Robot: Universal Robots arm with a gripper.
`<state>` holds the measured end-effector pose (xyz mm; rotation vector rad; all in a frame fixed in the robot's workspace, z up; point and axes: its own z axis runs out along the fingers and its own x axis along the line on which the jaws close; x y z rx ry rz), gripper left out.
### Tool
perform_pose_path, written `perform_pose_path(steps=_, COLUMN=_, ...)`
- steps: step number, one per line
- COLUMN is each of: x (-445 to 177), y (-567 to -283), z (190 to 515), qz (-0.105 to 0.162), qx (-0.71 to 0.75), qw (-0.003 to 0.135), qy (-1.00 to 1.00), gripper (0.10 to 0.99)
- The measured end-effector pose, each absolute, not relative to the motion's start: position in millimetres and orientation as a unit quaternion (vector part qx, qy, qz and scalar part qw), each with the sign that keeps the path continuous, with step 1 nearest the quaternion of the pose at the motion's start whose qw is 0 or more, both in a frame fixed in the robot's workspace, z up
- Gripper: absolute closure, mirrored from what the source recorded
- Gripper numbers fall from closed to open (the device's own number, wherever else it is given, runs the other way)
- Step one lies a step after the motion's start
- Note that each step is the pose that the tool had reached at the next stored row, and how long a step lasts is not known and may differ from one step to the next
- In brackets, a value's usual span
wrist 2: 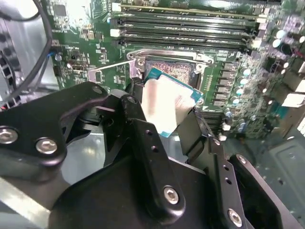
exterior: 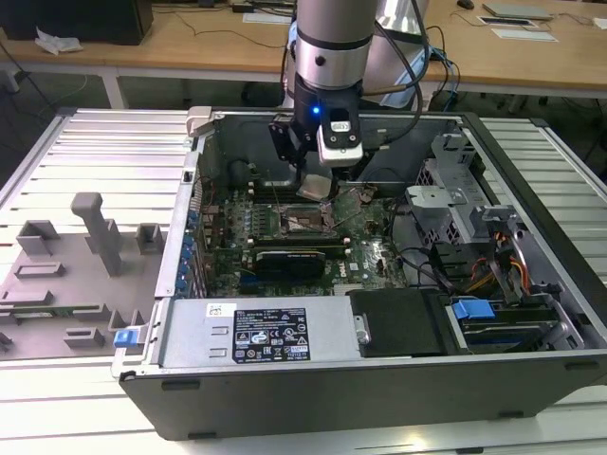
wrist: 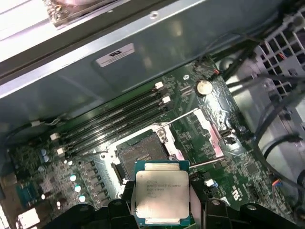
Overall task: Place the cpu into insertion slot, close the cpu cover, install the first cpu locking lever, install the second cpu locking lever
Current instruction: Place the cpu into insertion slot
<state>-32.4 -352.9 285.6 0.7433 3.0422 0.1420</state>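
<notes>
One chip is what this moment turns on. The cpu [wrist: 162, 193], pale metal top upward with a green border round it, is pinched by two opposite edges in the gripper [wrist 2: 167, 125], whose fingers are spread wide around it. It hangs over the motherboard [wrist: 248, 167] and is not seated. In both wrist views it sits just beside the insertion slot [wrist: 142, 151] and partly over its near edge; the slot's dark contact field lies bare. In the second wrist view the chip looks tilted against the socket's plane, though I can't tell how much of that is the camera's angle.

The cpu cover [wrist: 209, 136] is swung open to one side of the slot, leaving the opening free, and a thin wire lever [wrist: 205, 163] lies released near it. Long memory slots [wrist: 114, 121] run along another side. In the exterior view the arm reaches down into the open computer case [exterior: 285, 398], which lies on a slatted metal table [exterior: 95, 142].

I judge we're in the first step, placement, with the cover and both levers still open. As I read it, seating calls for the chip square over the rim, level, and turned to match the socket. It then wants a straight, gentle descent with no sideways drag across those contacts.
</notes>
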Motion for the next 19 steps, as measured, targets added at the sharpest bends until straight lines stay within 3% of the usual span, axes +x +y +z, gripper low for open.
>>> perform_pose_path(steps=19, x=-32.4, y=-352.9, z=282.6, qz=0.043, qx=0.459, qw=0.014, qy=0.887, gripper=0.549)
